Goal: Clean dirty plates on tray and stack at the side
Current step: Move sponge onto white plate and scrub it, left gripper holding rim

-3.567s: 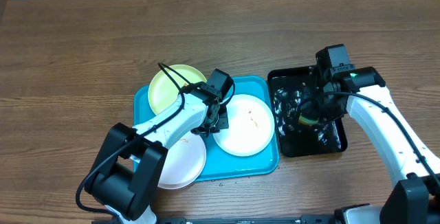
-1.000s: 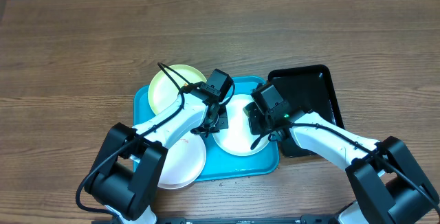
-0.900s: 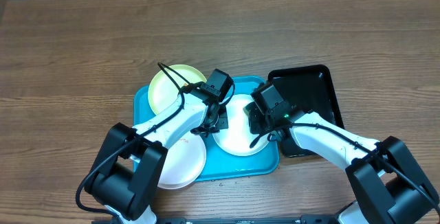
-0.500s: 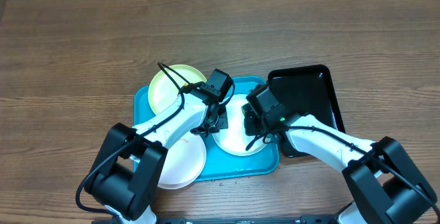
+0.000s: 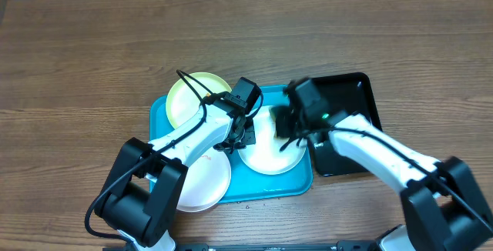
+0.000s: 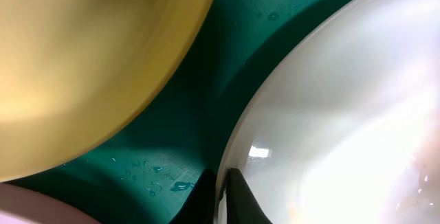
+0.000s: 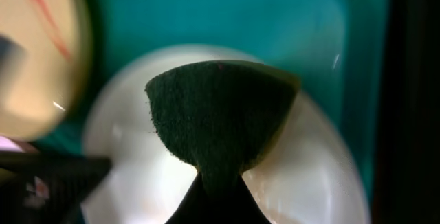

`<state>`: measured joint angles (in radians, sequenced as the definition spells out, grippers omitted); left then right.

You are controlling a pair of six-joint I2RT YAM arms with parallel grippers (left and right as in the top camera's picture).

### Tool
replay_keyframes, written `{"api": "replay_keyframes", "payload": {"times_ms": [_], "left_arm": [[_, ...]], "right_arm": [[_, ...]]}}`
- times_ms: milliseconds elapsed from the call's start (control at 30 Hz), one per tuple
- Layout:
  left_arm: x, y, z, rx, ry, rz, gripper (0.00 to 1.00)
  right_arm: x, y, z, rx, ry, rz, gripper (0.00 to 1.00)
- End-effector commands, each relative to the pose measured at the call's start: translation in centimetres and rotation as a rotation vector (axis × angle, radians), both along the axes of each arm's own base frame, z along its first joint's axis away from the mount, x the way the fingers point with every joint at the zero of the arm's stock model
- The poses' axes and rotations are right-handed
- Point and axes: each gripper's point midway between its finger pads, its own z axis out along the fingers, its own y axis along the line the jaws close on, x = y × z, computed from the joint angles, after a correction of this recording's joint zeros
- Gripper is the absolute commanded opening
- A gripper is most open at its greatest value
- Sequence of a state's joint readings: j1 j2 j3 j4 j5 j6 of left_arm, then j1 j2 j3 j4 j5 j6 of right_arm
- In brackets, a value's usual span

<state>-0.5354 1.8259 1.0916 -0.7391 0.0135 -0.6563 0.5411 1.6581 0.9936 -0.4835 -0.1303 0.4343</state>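
While the left gripper (image 5: 238, 132) pinches the white plate (image 5: 266, 157) at its rim, right gripper (image 7: 218, 181) clamped on a dark sponge (image 7: 220, 110) (blurred overhead), over that plate

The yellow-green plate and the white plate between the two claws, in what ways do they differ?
Place: the yellow-green plate overhangs the tray's far left corner; the white plate lies on its right half. Handling: the left claw pinches the white plate's rim and the right claw holds a dark sponge above it; no claw holds the yellow-green plate. Both are round, shallow and alike in size.
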Motion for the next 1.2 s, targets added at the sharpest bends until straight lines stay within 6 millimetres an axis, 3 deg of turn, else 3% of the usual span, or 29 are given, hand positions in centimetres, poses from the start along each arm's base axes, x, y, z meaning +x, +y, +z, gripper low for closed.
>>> {"api": "replay_keyframes", "payload": {"times_ms": [0, 200, 367, 467, 700, 900, 1167], "left_arm": [[-1.4, 1.5, -1.9, 0.073, 0.047, 0.020, 0.04], [-1.3, 1.5, -1.8, 0.071, 0.044, 0.020, 0.04], [-1.4, 1.5, -1.9, 0.073, 0.048, 0.020, 0.04], [-1.4, 1.5, -1.9, 0.072, 0.047, 0.020, 0.04], [-1.4, 1.5, -1.9, 0.072, 0.047, 0.020, 0.04], [-1.4, 1.5, -1.9, 0.072, 0.047, 0.020, 0.04], [-1.4, 1.5, -1.9, 0.072, 0.047, 0.020, 0.04]], "right_arm": [[1.8, 0.6, 4.5, 0.069, -0.106, 0.034, 0.04], [0.4, 0.7, 0.6, 0.016, -0.015, 0.053, 0.04], [0.1, -0.1, -3.7, -0.073, 0.057, 0.043, 0.04], [0.1, -0.4, -5.3, -0.104, 0.077, 0.036, 0.04], [-0.2, 0.1, -5.9, -0.091, 0.094, 0.050, 0.04], [-3.1, 3.0, -5.8, -0.001, 0.171, 0.149, 0.04], [-6.0, 3.8, -6.1, -0.042, 0.228, 0.209, 0.04]]}}
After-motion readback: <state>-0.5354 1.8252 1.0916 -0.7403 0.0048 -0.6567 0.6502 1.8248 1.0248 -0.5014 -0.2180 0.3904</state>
